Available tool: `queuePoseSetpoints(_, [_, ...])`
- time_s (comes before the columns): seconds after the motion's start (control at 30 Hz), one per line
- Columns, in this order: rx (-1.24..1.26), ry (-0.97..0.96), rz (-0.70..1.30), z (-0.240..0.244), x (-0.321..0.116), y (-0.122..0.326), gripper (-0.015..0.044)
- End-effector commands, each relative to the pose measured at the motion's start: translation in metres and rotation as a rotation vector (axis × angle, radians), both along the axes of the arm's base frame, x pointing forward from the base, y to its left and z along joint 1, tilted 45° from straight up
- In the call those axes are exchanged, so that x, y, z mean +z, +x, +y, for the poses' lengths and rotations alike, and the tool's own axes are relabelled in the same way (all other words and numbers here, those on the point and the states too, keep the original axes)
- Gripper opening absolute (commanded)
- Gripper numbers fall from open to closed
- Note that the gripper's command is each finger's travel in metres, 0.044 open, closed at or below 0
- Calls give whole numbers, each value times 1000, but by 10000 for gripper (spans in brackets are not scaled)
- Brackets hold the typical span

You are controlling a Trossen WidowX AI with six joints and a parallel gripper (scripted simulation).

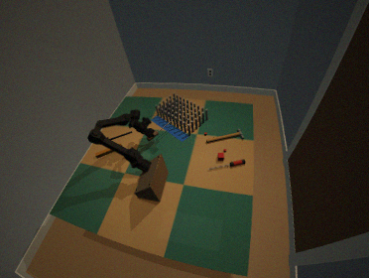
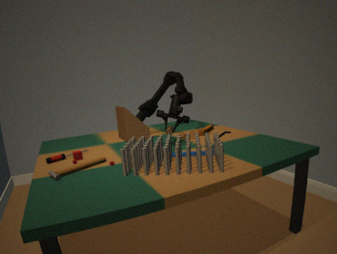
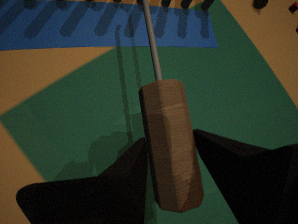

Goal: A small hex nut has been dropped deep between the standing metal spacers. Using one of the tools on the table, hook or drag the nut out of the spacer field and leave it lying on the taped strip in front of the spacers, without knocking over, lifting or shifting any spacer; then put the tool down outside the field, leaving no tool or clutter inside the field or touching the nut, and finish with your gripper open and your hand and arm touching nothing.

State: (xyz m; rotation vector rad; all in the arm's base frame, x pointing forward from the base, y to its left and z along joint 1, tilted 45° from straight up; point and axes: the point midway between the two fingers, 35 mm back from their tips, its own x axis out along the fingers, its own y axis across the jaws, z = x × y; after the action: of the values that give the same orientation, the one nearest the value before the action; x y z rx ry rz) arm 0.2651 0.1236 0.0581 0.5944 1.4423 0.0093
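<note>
Gripper (image 1: 156,134) (image 2: 170,131) (image 3: 169,138) clamped on wooden handle (image 2: 168,130) (image 3: 172,145) of thin-rod tool, near blue strip (image 1: 170,129) (image 2: 195,153) (image 3: 175,37). Spacers (image 1: 182,113) (image 2: 178,159) upright beside strip; hammer (image 1: 224,137) (image 2: 78,166) apart from strip.
</note>
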Motion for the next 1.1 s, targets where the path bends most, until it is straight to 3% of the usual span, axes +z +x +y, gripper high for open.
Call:
queuePoseSetpoints(0.0, [-8, -3, -3, 13, -14, -6, 0])
queuePoseSetpoints(1.07, [-8, 3, -6, 27, -36, -3, 0])
